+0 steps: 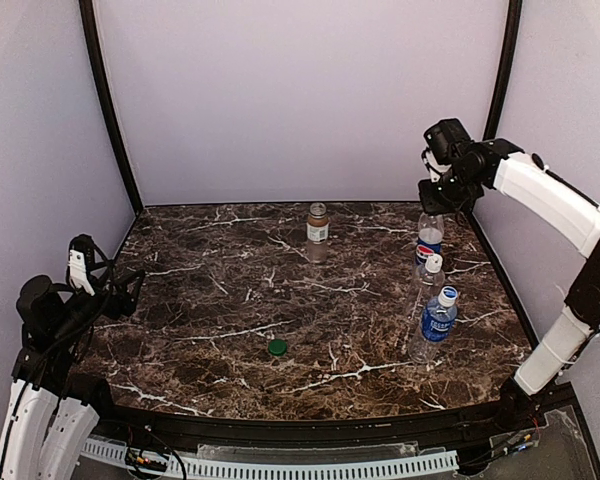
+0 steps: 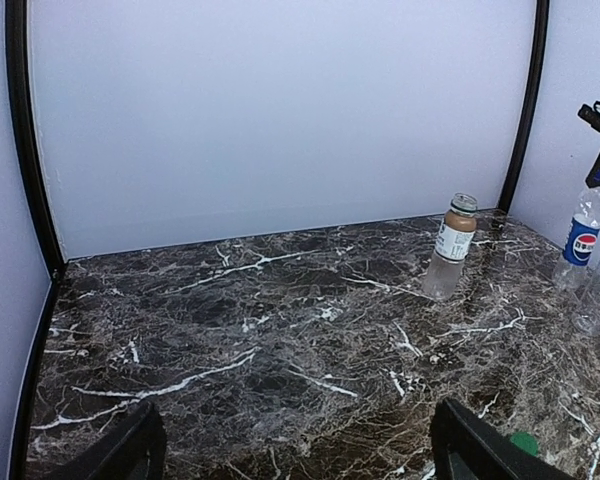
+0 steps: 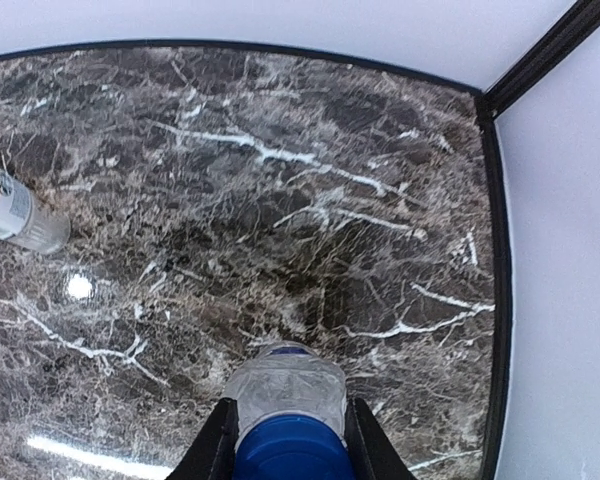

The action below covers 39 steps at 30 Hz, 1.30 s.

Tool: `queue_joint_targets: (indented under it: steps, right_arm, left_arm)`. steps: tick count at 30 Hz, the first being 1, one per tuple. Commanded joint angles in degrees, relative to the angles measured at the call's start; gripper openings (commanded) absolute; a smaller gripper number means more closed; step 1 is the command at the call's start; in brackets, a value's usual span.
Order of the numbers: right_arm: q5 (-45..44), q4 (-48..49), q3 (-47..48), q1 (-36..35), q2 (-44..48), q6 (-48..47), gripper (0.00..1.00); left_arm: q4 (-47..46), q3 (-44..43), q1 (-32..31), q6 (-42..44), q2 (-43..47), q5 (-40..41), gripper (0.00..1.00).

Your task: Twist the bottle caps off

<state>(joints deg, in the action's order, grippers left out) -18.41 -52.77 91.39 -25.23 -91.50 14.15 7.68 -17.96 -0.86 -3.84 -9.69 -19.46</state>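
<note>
Marble-patterned table (image 1: 180, 330), dark brown with white veins, enclosed by pale walls (image 1: 300, 100). Positions are read from the top view.

1. Brown-filled bottle (image 1: 318, 232): upright at 12 o'clock near the back wall, white label, mouth open.
2. Green cap (image 1: 277, 347): lying loose on the table at 6 o'clock, well apart from every bottle.
3. Pepsi bottle (image 1: 430, 243): upright at 2 o'clock by the right edge. Its dark blue cap (image 3: 292, 452) is on the neck.
4. Plain clear bottle (image 1: 427, 285): upright at 3 o'clock, just in front of the Pepsi bottle, white cap (image 1: 434, 264) on.
5. Blue-label bottle (image 1: 438, 325): upright at 4 o'clock, just beside the plain one, white cap with blue top (image 1: 447, 296) on.
6. Right gripper (image 3: 292, 440): above the Pepsi bottle, pointing down, clenched on the dark blue cap, one of its fingers (image 3: 218, 445) on each side.
7. Left gripper (image 2: 298, 425): at 9 o'clock over the left edge, released, jaws spread wide, holding nothing.
</note>
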Motion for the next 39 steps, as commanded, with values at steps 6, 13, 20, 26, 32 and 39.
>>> queue_joint_targets:
  steps: [6, 13, 20, 26, 32, 39]
  right_arm:
    - [-19.2, 23.3, 6.5, -19.3, 9.7, -18.2, 0.00]
    - [-0.3, 44.4, 5.5, -38.6, 6.4, -29.0, 0.00]
    - [25.0, 35.8, 23.5, -42.7, -11.9, -17.9, 0.00]
    - [32.9, 36.5, 33.2, -45.3, -22.4, -12.1, 0.00]
    - [37.2, 39.8, 33.6, -45.5, -25.5, -8.2, 0.00]
    - [37.8, 42.7, 30.1, -45.3, -24.5, -6.6, 0.00]
  left_arm:
    - [1.5, -9.7, 0.3, 13.0, -3.8, -10.8, 0.93]
    - [14.4, -24.3, 0.3, 30.3, -11.4, -18.8, 0.96]
    - [29.7, -32.2, 0.3, 40.9, -16.9, -26.7, 0.99]
    - [36.9, -32.0, -0.1, 43.2, -19.2, -30.4, 0.99]
    - [38.2, -31.2, -2.2, 45.1, -20.8, -27.8, 0.91]
    - [38.7, -31.4, -5.6, 44.9, -24.3, -25.7, 0.82]
